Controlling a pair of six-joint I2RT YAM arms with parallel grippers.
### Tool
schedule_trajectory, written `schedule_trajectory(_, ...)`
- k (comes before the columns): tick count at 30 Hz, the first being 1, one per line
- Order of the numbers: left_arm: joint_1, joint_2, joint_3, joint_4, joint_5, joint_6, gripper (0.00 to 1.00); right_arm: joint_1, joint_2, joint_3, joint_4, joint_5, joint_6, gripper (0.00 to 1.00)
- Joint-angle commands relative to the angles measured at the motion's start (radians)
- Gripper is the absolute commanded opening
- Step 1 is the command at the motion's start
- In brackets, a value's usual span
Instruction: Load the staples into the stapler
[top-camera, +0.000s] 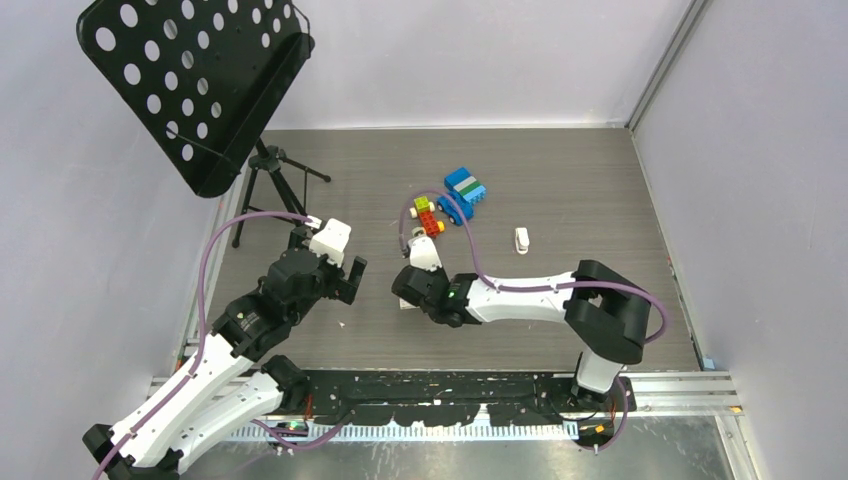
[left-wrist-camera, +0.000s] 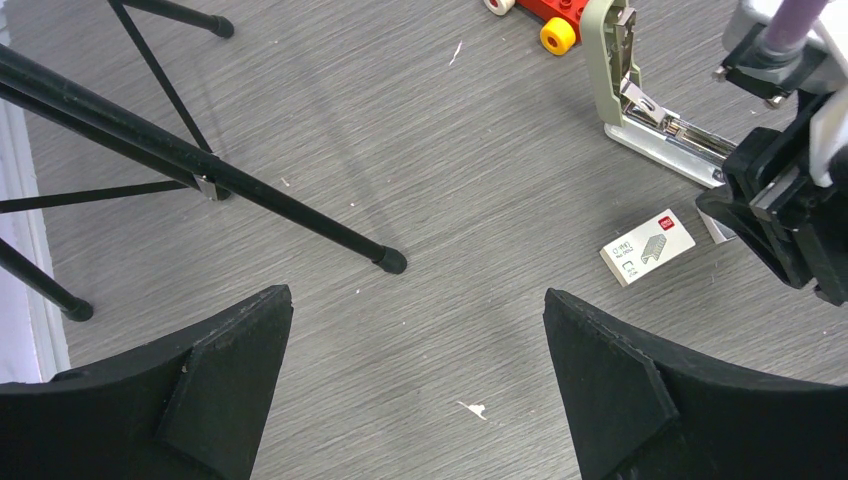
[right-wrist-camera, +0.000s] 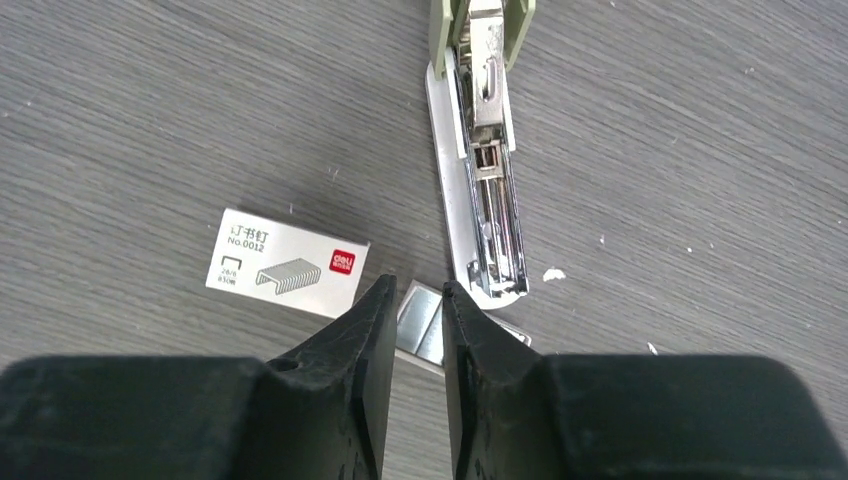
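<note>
Right wrist view: the right gripper (right-wrist-camera: 420, 300) was lowered to the table (right-wrist-camera: 150, 100) with its two black fingers (right-wrist-camera: 350, 380) drawn almost together. The staples (right-wrist-camera: 420, 325), a short silvery strip, showed in the narrow gap at the fingertips. Whether the fingers pinched the strip or merely stood over it could not be told. The stapler (right-wrist-camera: 487, 200) lay open directly ahead of the fingertips. Its near end sat just beyond the right-hand finger, its bare metal channel ran away from the gripper, and its greenish lid was swung up at the far end. A small white staple box (right-wrist-camera: 285, 262) with a red label lay flat just ahead and to the left of the left-hand finger, apart from the stapler. Left wrist view: the left gripper (left-wrist-camera: 416, 300) stood well off to the side with its fingers spread wide and nothing between them. A black stand leg (left-wrist-camera: 250, 190) crossed the table ahead of its left-hand finger.
</note>
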Motion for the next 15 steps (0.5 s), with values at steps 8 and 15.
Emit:
schedule_trajectory(8, 0.004, -0.009, -0.006, 0.04, 0.012, -0.002, 1.0, 0.0, 0.105, 0.104, 0.048, 0.066, -0.107, 0.21)
schedule_trajectory(15, 0.004, -0.01, -0.006, 0.038, 0.012, -0.003, 1.0, -0.005, 0.147, 0.105, 0.05, 0.062, -0.109, 0.19)
